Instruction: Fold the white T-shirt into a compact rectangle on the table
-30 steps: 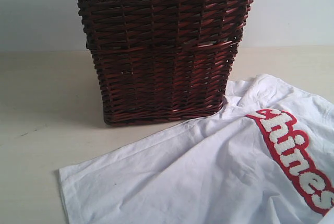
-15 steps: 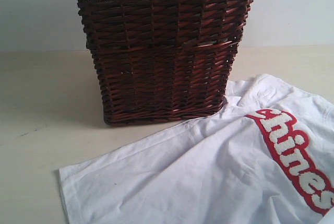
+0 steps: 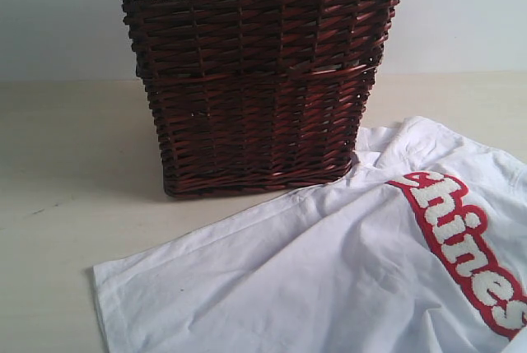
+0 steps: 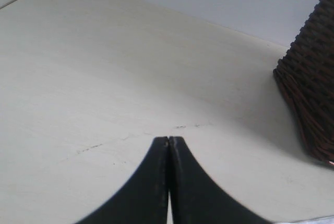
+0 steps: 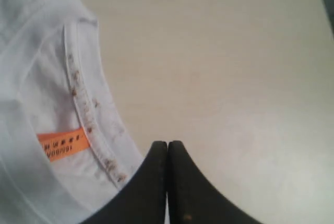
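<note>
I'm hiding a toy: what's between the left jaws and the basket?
Only bare beige table, seen in the left wrist view, between the left gripper and the wicker basket.

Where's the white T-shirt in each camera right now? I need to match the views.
Exterior view: lower right, the white T-shirt lies spread on the table by the wicker basket.
Left wrist view: not clearly in it; bare table and basket corner beyond the shut left hand.
Right wrist view: its collar and orange tag lie beside the shut right hand.
Shared landmark: the pale table.
</note>
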Action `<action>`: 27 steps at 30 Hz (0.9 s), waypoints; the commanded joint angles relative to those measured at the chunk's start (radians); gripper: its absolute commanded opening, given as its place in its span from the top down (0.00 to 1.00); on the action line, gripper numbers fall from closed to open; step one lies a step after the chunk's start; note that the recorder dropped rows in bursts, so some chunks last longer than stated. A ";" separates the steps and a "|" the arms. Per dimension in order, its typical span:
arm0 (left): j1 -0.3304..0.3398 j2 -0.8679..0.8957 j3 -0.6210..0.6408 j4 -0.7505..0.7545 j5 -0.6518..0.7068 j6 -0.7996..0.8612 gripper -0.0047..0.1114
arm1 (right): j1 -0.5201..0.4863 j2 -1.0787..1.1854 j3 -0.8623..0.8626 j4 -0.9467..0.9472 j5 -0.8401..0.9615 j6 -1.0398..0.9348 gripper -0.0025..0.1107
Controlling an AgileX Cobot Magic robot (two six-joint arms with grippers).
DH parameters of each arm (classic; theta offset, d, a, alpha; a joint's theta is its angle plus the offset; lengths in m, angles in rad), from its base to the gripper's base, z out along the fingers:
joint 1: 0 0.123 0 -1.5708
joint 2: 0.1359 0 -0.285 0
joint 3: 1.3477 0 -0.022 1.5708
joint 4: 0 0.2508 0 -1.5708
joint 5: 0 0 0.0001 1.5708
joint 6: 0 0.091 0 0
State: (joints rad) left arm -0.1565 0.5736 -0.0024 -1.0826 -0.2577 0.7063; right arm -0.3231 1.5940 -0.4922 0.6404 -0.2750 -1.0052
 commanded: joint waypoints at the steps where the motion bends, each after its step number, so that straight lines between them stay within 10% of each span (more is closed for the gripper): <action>1: -0.006 0.004 0.002 -0.002 -0.003 -0.004 0.96 | -0.003 -0.145 -0.005 -0.082 0.030 0.062 0.98; 20: -0.006 0.004 0.002 -0.007 -0.051 -0.013 0.96 | -0.003 -0.571 -0.005 -0.078 0.355 0.145 0.98; 27: -0.006 0.004 -0.050 0.111 0.185 -0.254 0.96 | -0.003 -0.573 -0.005 -0.050 0.364 0.145 0.98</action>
State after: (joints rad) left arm -0.1565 0.5736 -0.0048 -1.0618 -0.2147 0.5587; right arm -0.3231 1.0272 -0.4905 0.5832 0.0829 -0.8650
